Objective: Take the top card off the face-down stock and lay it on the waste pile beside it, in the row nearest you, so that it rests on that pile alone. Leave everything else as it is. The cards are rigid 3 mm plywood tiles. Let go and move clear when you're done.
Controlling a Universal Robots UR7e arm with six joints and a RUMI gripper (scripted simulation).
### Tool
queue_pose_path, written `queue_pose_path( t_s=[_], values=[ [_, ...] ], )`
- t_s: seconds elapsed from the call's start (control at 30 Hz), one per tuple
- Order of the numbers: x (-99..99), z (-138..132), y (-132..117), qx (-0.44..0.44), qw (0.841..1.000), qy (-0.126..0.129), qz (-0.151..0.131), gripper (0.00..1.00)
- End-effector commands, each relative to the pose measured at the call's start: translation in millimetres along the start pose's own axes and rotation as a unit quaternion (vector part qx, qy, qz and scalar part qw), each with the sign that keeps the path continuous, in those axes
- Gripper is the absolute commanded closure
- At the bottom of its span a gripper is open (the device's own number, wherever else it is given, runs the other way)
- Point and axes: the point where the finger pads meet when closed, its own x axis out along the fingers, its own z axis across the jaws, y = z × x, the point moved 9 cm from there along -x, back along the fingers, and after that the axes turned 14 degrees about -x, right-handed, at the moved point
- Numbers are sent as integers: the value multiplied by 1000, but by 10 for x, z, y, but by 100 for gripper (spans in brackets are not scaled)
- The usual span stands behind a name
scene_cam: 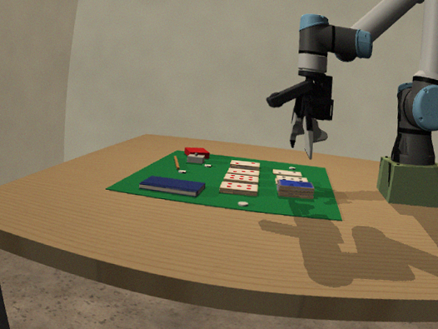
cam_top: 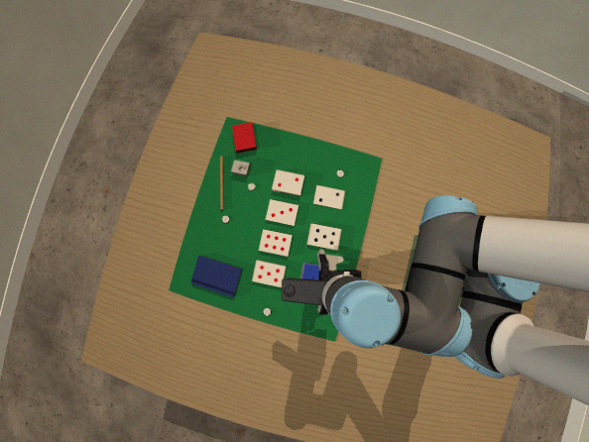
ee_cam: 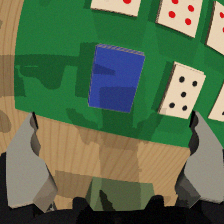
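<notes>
The face-down stock (cam_top: 310,272) is a blue-backed stack of tiles at the near right of the green mat (cam_top: 278,223). It also shows in the side view (scene_cam: 295,188) and the wrist view (ee_cam: 116,77). The waste pile (cam_top: 269,274) lies beside it in the nearest row, face up with five red pips (scene_cam: 238,187). Only its edge shows at the top of the wrist view (ee_cam: 115,4). My gripper (scene_cam: 301,149) hangs well above the stock, open and empty. In the wrist view its fingers stand wide at both sides, over the mat's edge.
Face-up cards lie in two columns behind the stock and waste pile, among them a black five (cam_top: 324,236) and a red six (cam_top: 276,243). A flat blue box (cam_top: 216,276), a red box (cam_top: 244,137), a grey cube (cam_top: 240,167), a thin stick (cam_top: 221,182) and white tokens (cam_top: 267,311) lie on the mat. The arm's base (scene_cam: 411,181) stands at the right.
</notes>
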Motion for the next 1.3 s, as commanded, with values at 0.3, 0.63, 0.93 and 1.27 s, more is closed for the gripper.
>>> queue_pose_path(
  t_s=[0.3, 0.63, 0.93, 1.27],
  values=[
    [-3, 15, -16, 76, 997, -2, 0, 0],
    [-2, 19, -22, 95, 995, -2, 0, 0],
    [-2, 19, -23, 96, 995, -2, 0, 50],
    [45, 19, -23, 96, 995, -2, 0, 50]
  ],
)
